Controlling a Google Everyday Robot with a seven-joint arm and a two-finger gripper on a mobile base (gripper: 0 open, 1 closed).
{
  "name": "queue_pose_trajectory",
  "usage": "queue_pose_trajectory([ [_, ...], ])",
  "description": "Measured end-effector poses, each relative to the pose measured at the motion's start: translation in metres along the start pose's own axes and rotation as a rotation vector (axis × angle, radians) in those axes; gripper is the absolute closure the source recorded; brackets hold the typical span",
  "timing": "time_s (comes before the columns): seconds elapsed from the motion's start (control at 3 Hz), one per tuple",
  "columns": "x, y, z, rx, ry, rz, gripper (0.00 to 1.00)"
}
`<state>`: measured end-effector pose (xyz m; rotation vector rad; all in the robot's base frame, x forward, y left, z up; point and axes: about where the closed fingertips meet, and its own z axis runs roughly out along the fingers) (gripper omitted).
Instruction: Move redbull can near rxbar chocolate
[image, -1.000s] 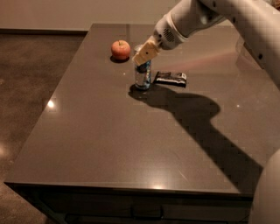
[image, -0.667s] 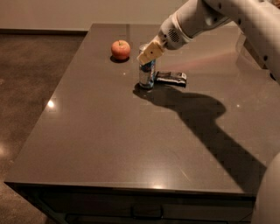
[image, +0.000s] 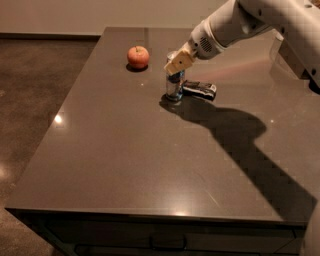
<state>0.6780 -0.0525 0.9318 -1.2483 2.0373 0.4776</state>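
Observation:
The redbull can (image: 174, 88) stands upright on the dark table (image: 125, 150), just left of the rxbar chocolate (image: 200, 90), a flat dark bar lying on the tabletop. The can's base is right beside the bar's left end. My gripper (image: 178, 63) reaches in from the upper right, and its pale fingers (image: 180, 61) are opening around the top of the can. The can's upper part is hidden behind the fingers.
A red apple (image: 138, 56) sits on the table to the left of and behind the can. My white arm (image: 235, 25) crosses the upper right and casts a broad shadow over the table's right half. The table's front edge (image: 150, 212) is close to the camera.
My gripper has moved to the right with the can, which has slid closer to the dark bar. The apple has not moved, but the bar has shifted slightly to the right.

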Motion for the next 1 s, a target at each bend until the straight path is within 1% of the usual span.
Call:
queue_pose_trajectory([
  [0.33, 0.0004, 0.0009, 0.0029, -0.003, 0.001, -0.002, 0.11],
  [0.67, 0.0003, 0.0018, 0.0050, -0.007, 0.002, -0.003, 0.00],
  [1.0, 0.0003, 0.0018, 0.0050, -0.007, 0.002, -0.003, 0.00],
])
